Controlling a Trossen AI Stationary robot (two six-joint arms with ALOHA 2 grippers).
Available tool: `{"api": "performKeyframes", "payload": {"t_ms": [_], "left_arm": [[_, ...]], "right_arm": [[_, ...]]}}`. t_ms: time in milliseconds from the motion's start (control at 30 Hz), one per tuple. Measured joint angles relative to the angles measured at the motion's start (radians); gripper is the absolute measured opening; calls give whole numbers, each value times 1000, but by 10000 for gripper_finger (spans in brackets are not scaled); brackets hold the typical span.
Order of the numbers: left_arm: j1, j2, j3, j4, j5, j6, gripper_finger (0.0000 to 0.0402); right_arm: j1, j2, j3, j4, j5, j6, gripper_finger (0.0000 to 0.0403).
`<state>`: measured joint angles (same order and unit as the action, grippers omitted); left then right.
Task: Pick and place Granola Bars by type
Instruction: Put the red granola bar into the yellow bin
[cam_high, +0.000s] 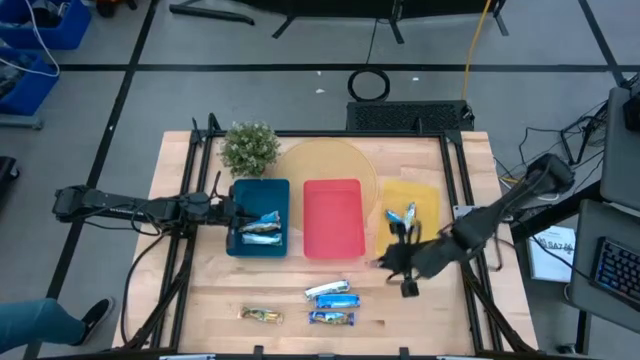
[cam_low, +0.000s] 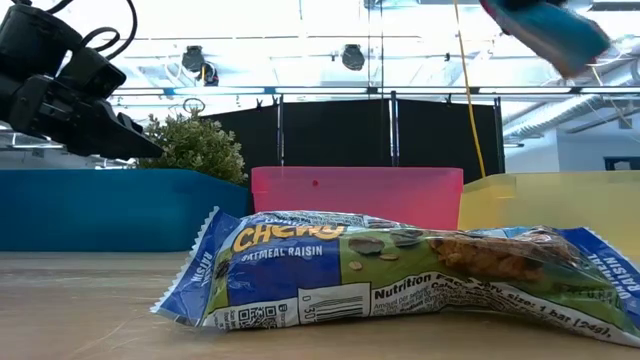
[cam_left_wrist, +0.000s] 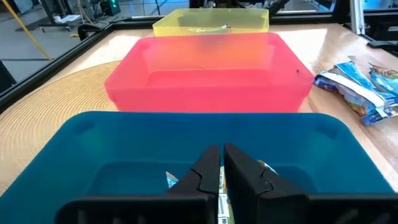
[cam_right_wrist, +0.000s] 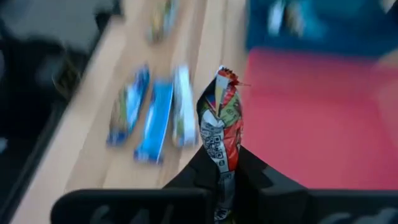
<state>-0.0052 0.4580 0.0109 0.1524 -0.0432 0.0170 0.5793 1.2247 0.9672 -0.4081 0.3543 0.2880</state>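
**Right gripper (cam_right_wrist: 225, 171) carrying a bar**

Pinches a red-and-silver granola bar (cam_right_wrist: 221, 121), lifted between red tray (cam_high: 333, 217) and yellow tray (cam_high: 412, 205). Probably mid-sort; next, needs lowering into the matching tray. Left gripper (cam_left_wrist: 221, 163), pressed together, hovers over blue tray (cam_left_wrist: 93, 134). The right wrist and low views show the held wrapper.

We see bare table (cam_high: 200, 290) at lower left of the high view. Three bars (cam_high: 332, 304) crowd the lower centre; the plant (cam_high: 249, 148) sits just beyond the blue tray's (cam_high: 244, 195) upper edge.
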Motion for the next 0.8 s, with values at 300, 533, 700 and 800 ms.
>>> {"api": "performKeyframes", "payload": {"t_ms": [300, 533, 700, 800], "left_arm": [[0, 0, 0, 1, 24, 5, 44], [0, 0, 0, 2, 19, 12, 44], [0, 0, 0, 2, 16, 14, 44], [0, 0, 0, 2, 15, 14, 44]], "right_arm": [[-145, -345, -352, 335, 42, -32, 11], [-210, -506, -476, 219, 118, 84, 10], [-277, -526, -445, 9, 117, 158, 10], [-335, -511, -401, -172, 105, 196, 9]]}}
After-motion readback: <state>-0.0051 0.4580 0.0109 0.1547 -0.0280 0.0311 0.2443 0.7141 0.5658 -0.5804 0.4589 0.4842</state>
